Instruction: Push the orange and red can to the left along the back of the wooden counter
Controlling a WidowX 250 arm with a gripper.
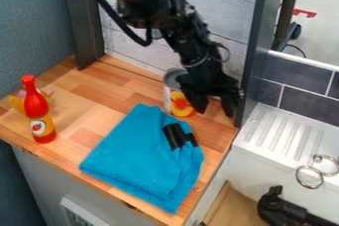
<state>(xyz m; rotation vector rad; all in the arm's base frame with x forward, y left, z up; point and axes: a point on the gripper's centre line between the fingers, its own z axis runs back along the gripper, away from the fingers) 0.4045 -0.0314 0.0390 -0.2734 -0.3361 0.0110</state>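
Note:
The black gripper hangs at the right rear of the wooden counter, near the dark post, with its fingers spread and nothing seen between them. Just left of it stands a metal can with an orange and yellow label, its right side partly hidden by the gripper. In front of both lies a folded blue cloth, with a small black item in two dark strips on its upper right part. A red bottle with a round label is upright at the counter's left.
Behind the red bottle is a yellowish, partly see-through object. A white sink unit with a ridged drainboard, metal rings and a black faucet adjoins the counter's right side. Dark posts and a whitish wood panel bound the rear.

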